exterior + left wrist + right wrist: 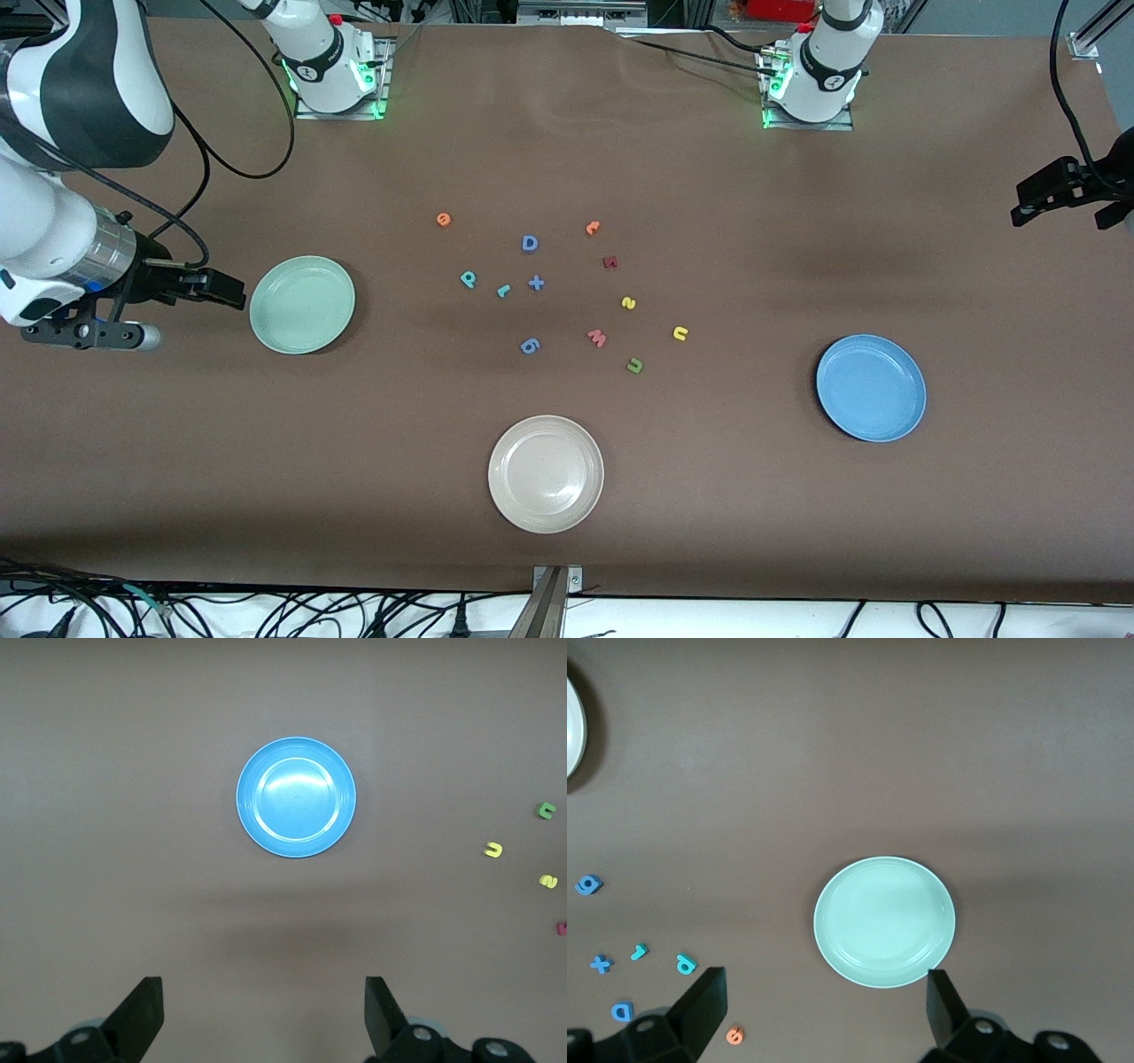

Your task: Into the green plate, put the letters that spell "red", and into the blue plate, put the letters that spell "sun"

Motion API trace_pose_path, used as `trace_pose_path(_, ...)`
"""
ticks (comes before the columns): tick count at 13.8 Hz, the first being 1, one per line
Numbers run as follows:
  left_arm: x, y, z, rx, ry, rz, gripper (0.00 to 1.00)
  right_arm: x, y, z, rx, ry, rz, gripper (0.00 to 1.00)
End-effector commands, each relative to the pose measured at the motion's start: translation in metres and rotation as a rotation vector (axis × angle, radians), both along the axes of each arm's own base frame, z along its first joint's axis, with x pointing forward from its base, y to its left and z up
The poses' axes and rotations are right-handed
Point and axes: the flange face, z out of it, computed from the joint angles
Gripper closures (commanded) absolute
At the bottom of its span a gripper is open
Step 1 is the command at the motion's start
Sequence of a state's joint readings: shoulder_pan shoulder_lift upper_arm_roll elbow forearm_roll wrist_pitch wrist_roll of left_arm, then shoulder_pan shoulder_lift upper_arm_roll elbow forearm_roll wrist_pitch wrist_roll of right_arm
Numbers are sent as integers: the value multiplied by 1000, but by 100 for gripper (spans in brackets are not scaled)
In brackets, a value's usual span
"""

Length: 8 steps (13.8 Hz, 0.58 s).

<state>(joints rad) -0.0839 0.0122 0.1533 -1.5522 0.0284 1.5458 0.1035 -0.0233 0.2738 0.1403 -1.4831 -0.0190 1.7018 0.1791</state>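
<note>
Brown paper covers the whole surface (567,549), with both arm bases along the top of the front view. At middle left of that frame sits the round pale mint-green plate (302,304), empty, and at lower right the round medium-blue plate (871,387), also empty; a round beige-white plate (546,473) lies at bottom centre. Small foam letters are scattered around the frame's centre, all apart from the plates: the orange rounded "e" (444,219) upper left of the cluster, the teal "d"/"p" piece (468,279) and small teal "r" (503,290) just below it, the yellow "s" (628,303), yellow arch (680,333) and olive-green arch (634,365) toward the lower right. Among them lie a blue capital D (529,243), a dark red letter (609,261) and a pink W piece (597,338). The right claw (217,290) hangs at the frame's left edge beside the green plate, fingers spread and empty. The left claw (1032,199) hangs at the right edge, above the blue plate in the frame, likewise spread and empty.
</note>
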Motion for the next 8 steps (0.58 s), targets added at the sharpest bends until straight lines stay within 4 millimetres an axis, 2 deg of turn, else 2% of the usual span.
trace_pose_path(1, 2, -2, 2, -12, -7, -20, 0, -4, 0, 8, -6, 1, -3, 0)
trace_pose_path(8, 2, -3, 2, -12, -5, -21, 0, -2, -1, 5, -1, 3, -11, 0)
